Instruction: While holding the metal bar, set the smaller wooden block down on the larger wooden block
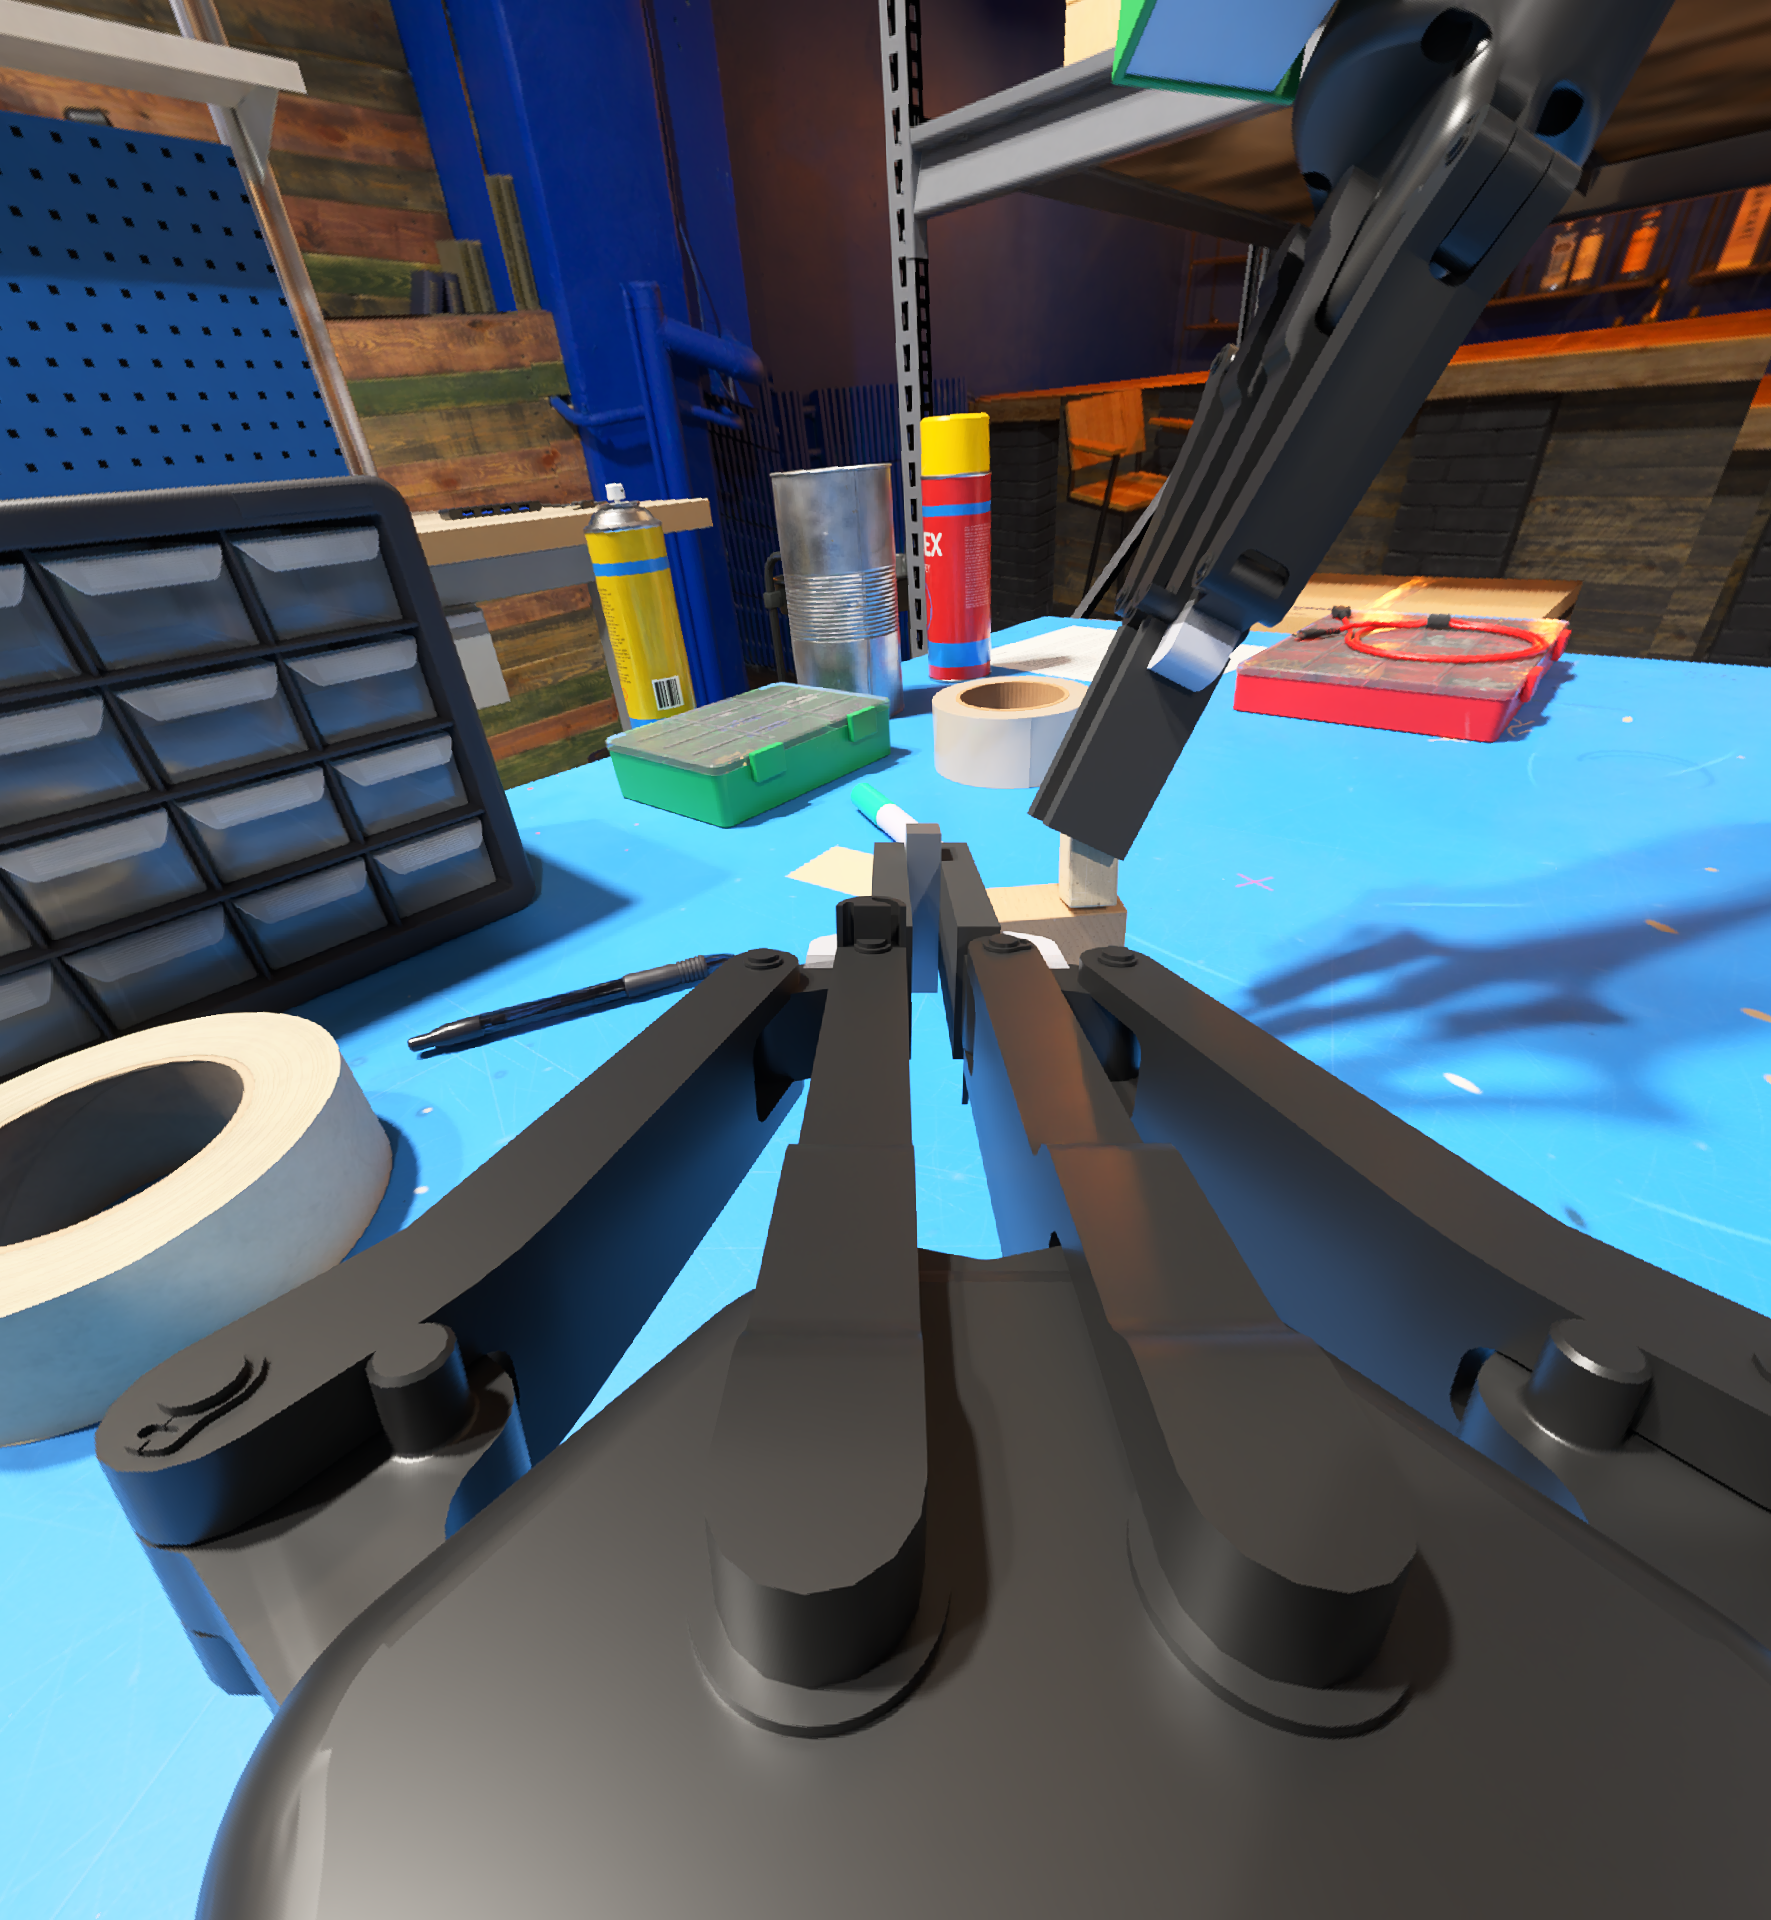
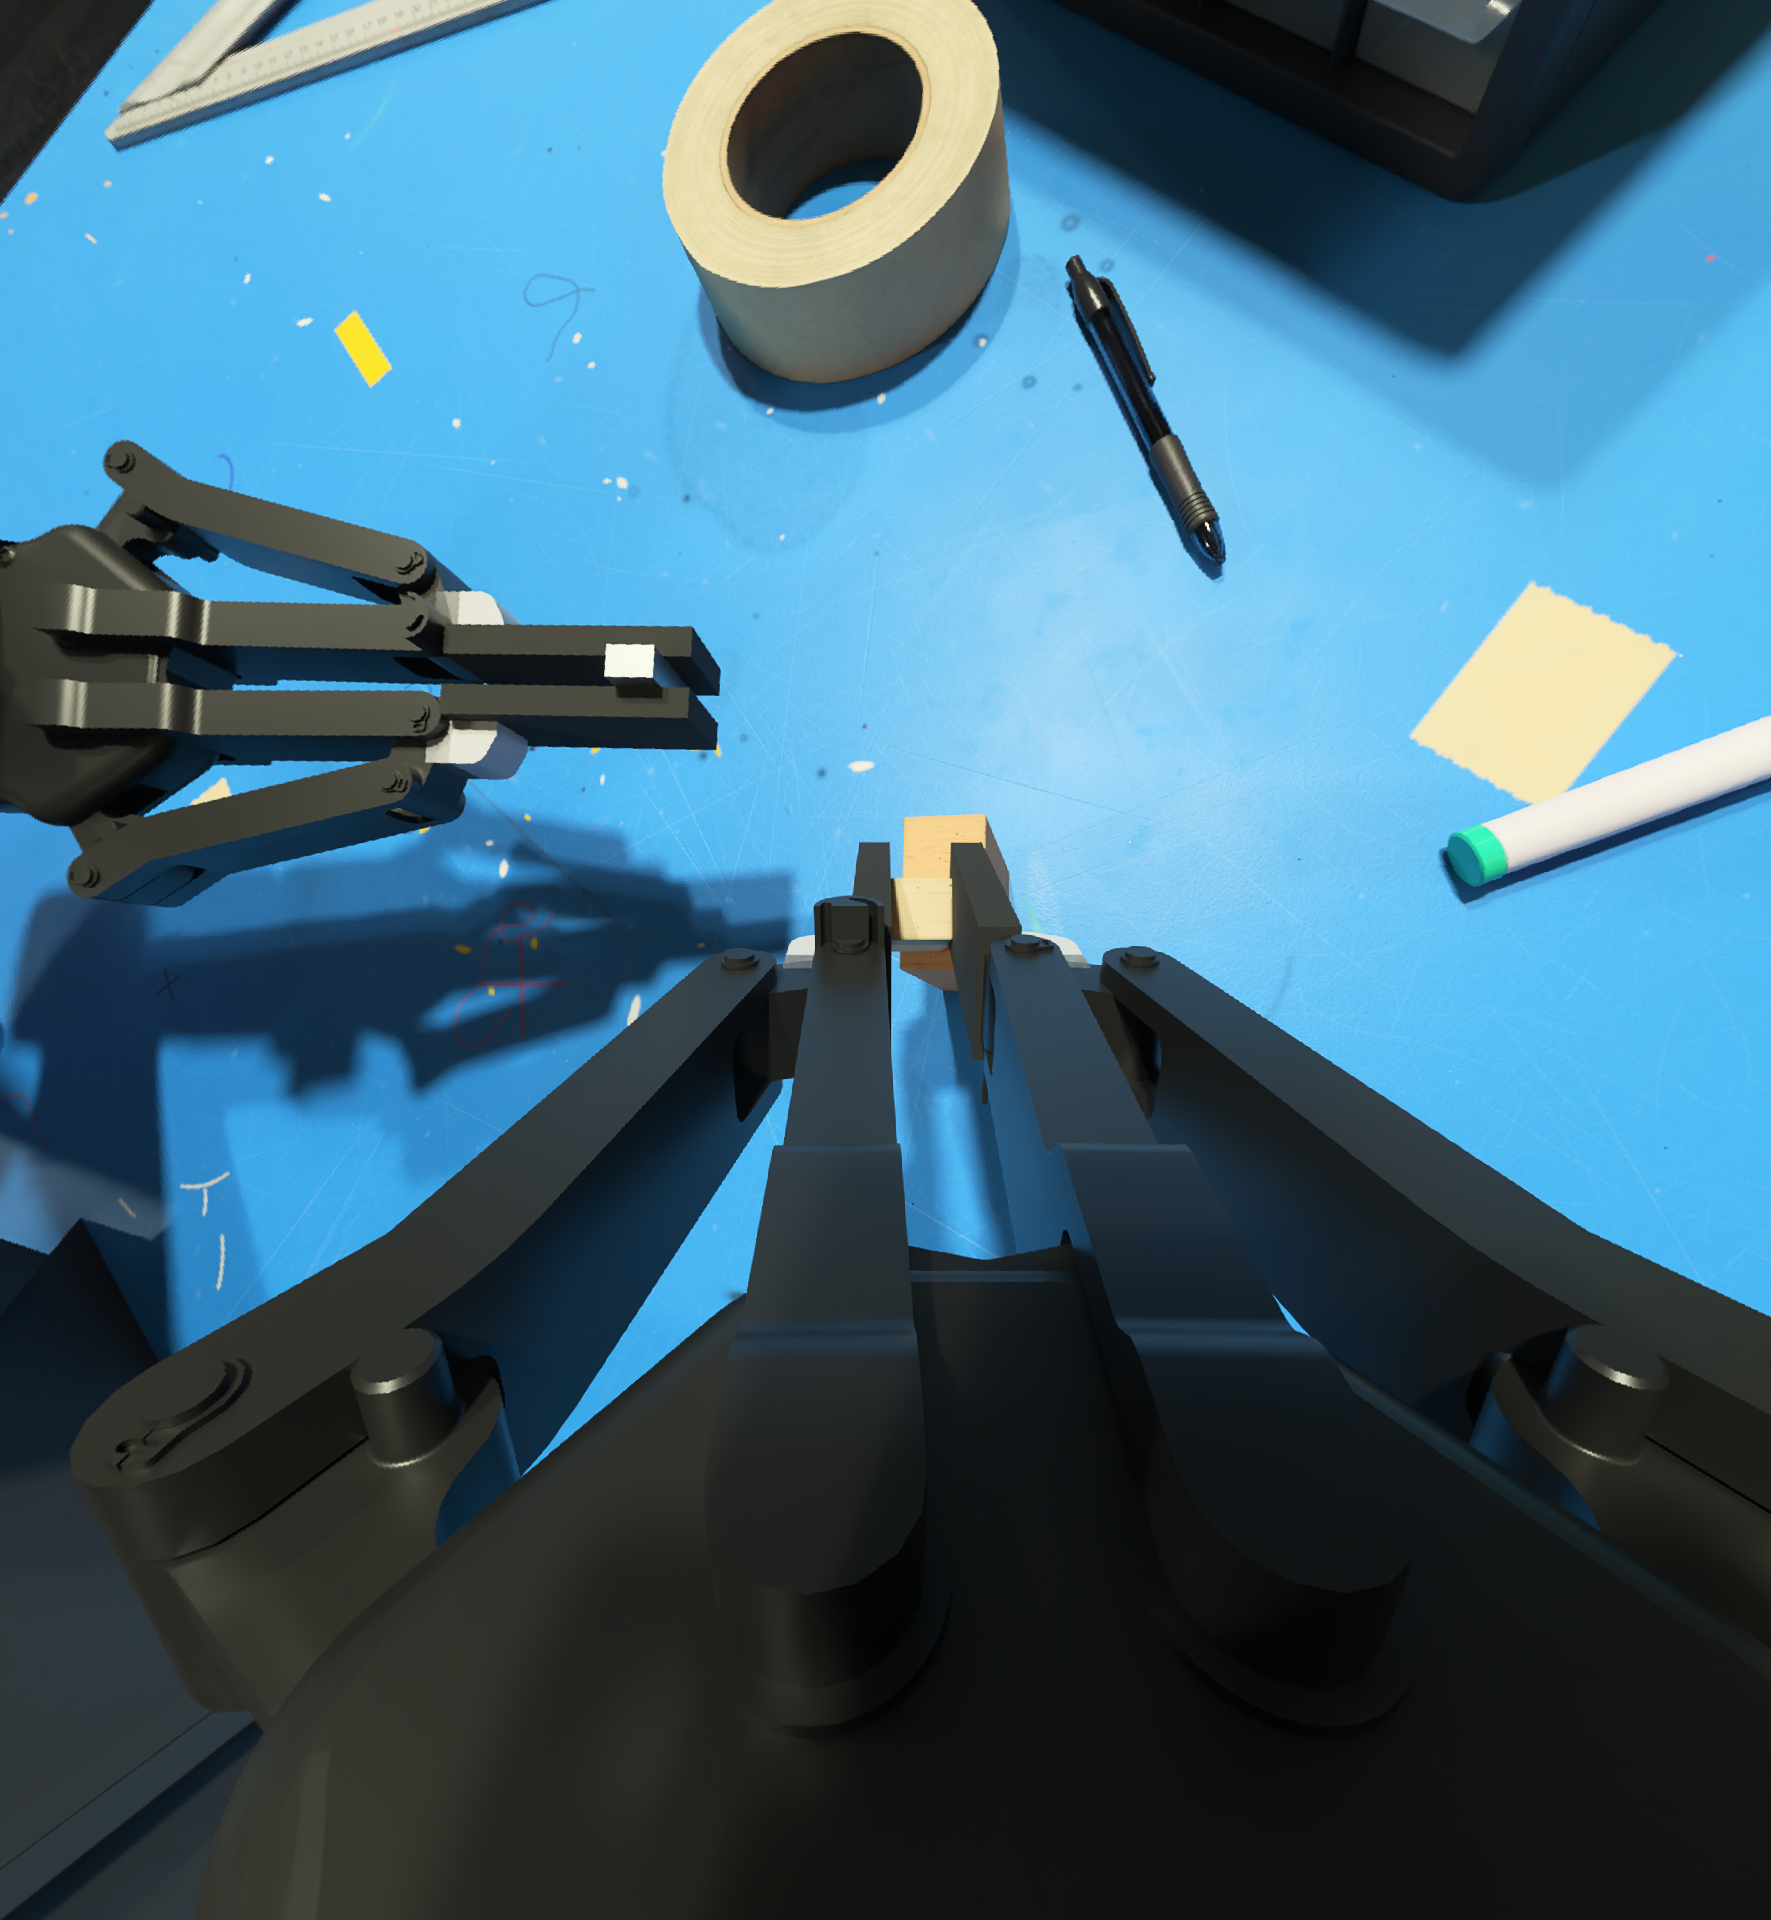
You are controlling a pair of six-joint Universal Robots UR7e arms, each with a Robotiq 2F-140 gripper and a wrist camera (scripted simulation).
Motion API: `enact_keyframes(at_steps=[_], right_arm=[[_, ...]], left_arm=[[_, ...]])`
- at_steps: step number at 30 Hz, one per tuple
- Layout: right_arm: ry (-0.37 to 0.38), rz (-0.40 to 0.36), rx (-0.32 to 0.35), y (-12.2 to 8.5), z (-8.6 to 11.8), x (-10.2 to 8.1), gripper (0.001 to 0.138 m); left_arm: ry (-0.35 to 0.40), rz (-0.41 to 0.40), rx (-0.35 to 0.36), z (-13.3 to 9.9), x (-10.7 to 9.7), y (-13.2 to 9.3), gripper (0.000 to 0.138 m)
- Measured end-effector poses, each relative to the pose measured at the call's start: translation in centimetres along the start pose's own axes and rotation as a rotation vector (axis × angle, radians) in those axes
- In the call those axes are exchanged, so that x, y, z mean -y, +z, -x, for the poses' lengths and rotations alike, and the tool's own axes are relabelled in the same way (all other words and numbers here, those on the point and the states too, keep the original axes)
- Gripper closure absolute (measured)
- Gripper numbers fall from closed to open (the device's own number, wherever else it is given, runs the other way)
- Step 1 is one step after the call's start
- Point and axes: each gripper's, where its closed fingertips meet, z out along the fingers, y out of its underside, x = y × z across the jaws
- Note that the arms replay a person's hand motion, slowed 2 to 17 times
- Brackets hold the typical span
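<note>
Item 1. Left gripper [image 1: 925, 883]: extended nearly level, low over the blue table [image 1: 1483, 935]. Its fingers were clamped together on the metal bar [image 1: 922, 847], a pale grey piece held upright between the tips; in the right wrist view the bar's light end [image 2: 629, 661] was seen between the same fingers.

Item 2. Right gripper [image 2: 920, 894]: pointed steeply downward from above, its arm slanted in from the upper right of the left wrist view. Its fingers were closed on the smaller wooden block [image 2: 922, 906], gripped by two opposite sides.

Item 3. Smaller wooden block [image 1: 1087, 875]: held upright at the right gripper's tips, its lower end at the top face of the larger wooden block [image 1: 1042, 904]; whether they were touching could not be told.

Item 4. Larger wooden block [image 2: 948, 844]: lying on the table directly beneath the right gripper, just beyond and right of the left gripper's tips.

Item 5. Sundries: a tape roll [image 2: 839, 187] and a black pen [image 2: 1146, 410] ahead of the right gripper; a marker [image 2: 1639, 790] and a paper scrap [image 2: 1541, 691] to its right; a drawer cabinet [image 1: 185, 727] left of the left gripper.
</note>
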Motion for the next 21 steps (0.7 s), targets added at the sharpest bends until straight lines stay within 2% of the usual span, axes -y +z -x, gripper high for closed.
enact_keyframes(at_steps=[5,21], right_arm=[[0.002,0.016,-0.022,0.11,-0.21,0.29,0.123],[0.025,0.046,-0.026,0.33,0.07,0.98,0.123]], left_arm=[[-0.014,-0.002,-0.004,0.04,0.01,0.01,0.13],[-0.021,-0.015,0.003,0.26,0.27,-0.16,0.13]])
